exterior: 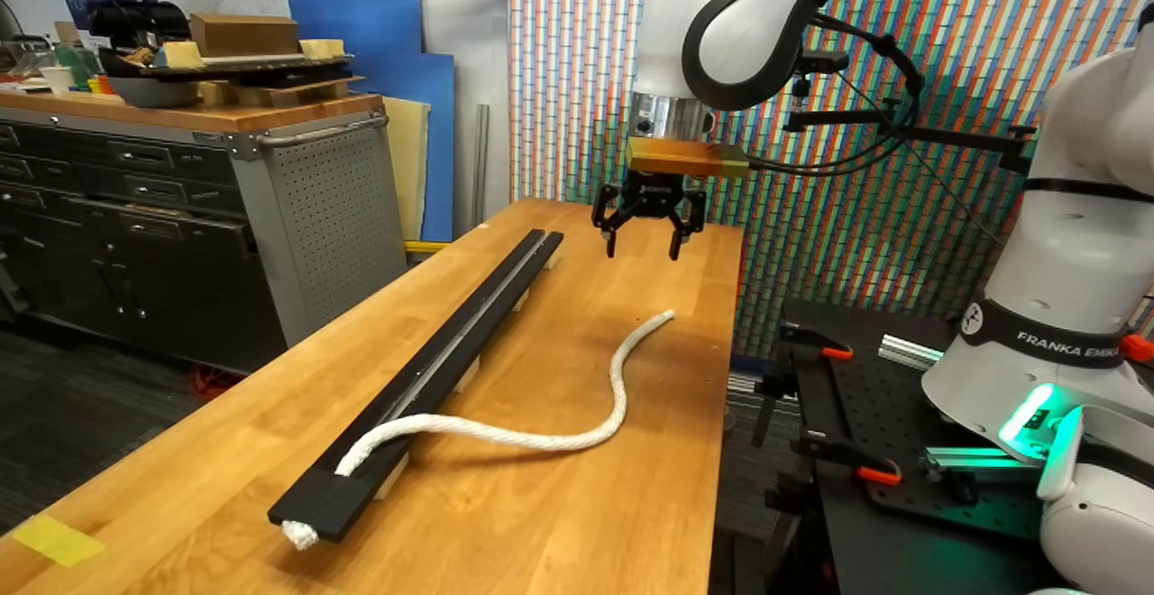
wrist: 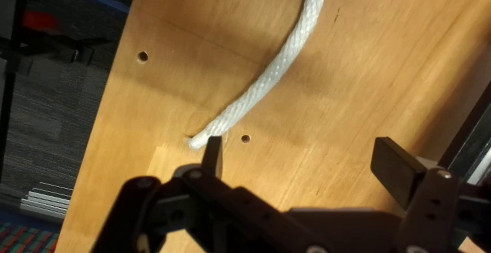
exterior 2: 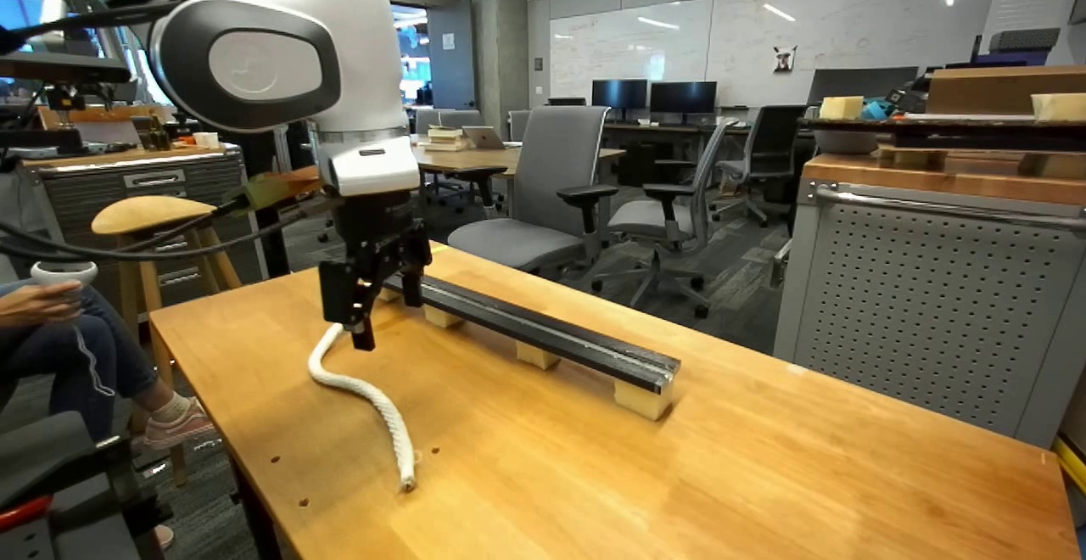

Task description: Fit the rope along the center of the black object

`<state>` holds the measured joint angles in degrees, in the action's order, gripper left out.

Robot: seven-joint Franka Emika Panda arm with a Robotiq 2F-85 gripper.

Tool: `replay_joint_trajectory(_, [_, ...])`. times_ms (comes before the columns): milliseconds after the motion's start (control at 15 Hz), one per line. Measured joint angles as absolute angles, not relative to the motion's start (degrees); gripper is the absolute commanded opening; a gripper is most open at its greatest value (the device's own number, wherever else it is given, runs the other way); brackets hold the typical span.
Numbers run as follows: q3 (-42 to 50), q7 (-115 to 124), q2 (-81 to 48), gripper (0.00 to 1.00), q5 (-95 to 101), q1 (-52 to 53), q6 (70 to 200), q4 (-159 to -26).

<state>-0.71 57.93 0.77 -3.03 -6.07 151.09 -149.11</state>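
Observation:
The black object, a long rail (exterior: 496, 320) with a lengthwise groove, rests raised on pale blocks, in both exterior views (exterior 2: 543, 324). The white rope (exterior: 518, 437) has one end under a black cover at the rail's near end, with its tip sticking out. From there it leaves the groove over the rail's side and curves across the table to a loose end, also seen in an exterior view (exterior 2: 392, 417). My gripper (exterior: 642, 252) is open and empty above the table. In the wrist view, the rope (wrist: 276, 71) ends beside the left finger of the gripper (wrist: 299, 140); the rail (wrist: 475, 145) shows at right.
The wooden table (exterior: 622, 505) has small holes near the rope's loose end. Pale blocks (exterior 2: 645, 399) support the rail. A metal cabinet (exterior: 325, 207) stands beyond the table. A seated person (exterior 2: 76, 356) is close to the table's edge. Yellow tape (exterior: 59, 539) marks a corner.

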Motion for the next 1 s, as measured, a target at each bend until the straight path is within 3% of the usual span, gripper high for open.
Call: replay_joint_trajectory(1000, [6.5,58.8,-9.0,1.00,-6.7,-6.1,154.8,-146.5])
